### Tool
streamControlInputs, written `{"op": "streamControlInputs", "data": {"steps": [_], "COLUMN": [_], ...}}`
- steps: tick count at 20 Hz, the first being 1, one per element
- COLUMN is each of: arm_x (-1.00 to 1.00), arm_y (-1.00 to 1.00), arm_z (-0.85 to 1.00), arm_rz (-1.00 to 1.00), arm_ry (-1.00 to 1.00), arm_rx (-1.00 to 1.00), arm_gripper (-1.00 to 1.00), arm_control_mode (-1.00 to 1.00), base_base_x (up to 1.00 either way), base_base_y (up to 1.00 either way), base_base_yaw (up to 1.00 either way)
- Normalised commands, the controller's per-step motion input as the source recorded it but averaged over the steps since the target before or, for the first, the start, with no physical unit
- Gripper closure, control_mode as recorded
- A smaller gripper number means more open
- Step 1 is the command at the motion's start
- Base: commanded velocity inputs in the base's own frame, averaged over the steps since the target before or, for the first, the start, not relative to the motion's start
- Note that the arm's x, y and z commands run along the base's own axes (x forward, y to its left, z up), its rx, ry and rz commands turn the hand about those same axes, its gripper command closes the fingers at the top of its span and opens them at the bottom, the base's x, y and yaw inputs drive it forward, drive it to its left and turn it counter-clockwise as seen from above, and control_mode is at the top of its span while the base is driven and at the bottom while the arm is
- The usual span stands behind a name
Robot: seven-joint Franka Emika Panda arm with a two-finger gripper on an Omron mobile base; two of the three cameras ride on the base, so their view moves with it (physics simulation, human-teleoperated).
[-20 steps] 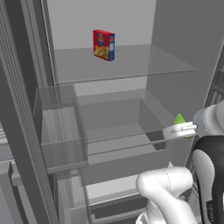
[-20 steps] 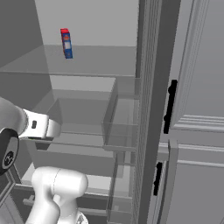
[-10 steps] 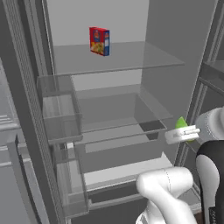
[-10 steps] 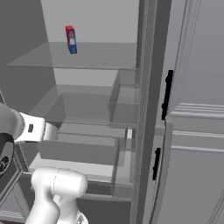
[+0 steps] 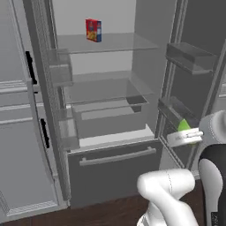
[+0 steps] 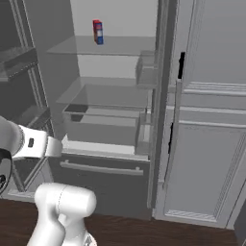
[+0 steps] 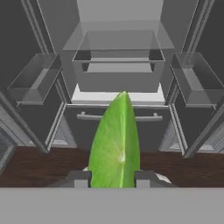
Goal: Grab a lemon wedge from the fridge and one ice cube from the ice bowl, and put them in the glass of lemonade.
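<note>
My gripper [image 7: 109,178] is shut on the lemon wedge [image 7: 115,142], a yellow-green slice standing upright between the two fingertips in the hand view. The left base view shows the same wedge [image 5: 183,126] as a small green tip above the white hand [image 5: 185,137], at the right, in front of the fridge. The fridge [image 5: 106,110] stands open with both doors swung wide, its glass shelves and clear drawer showing. The ice bowl and the glass of lemonade are out of view.
A red and yellow carton [image 5: 93,30] stands on the top glass shelf [image 5: 110,43]. Door bins [image 5: 190,55] hang on the open right door. The bottom drawer [image 5: 114,170] with its bar handle is closed. Grey panelled cabinets [image 6: 211,144] flank the fridge above a dark wood floor [image 6: 134,230].
The whole picture has shifted: the base has backed away from the fridge, so more of the doors, drawer and floor shows. The wedge stays in the shut gripper.
</note>
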Motion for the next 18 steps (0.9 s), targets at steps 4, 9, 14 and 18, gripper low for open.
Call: {"op": "streamControlInputs", "data": {"steps": [4,9,14,18], "arm_x": [0.0,0.0,0.0,0.0], "arm_y": [0.0,0.0,0.0,0.0], "arm_z": [0.0,0.0,0.0,0.0], "arm_rz": [0.0,0.0,0.0,0.0], "arm_ry": [0.0,0.0,0.0,0.0], "arm_rx": [0.0,0.0,0.0,0.0], "arm_gripper": [1.0,1.0,1.0,1.0], "arm_control_mode": [1.0,1.0,1.0,1.0], "base_base_x": [-0.62,-0.2,0.1,0.28], "base_base_y": [0.0,0.04,0.52,0.39], "base_base_yaw": [0.81,0.96,0.68,0.16]}}
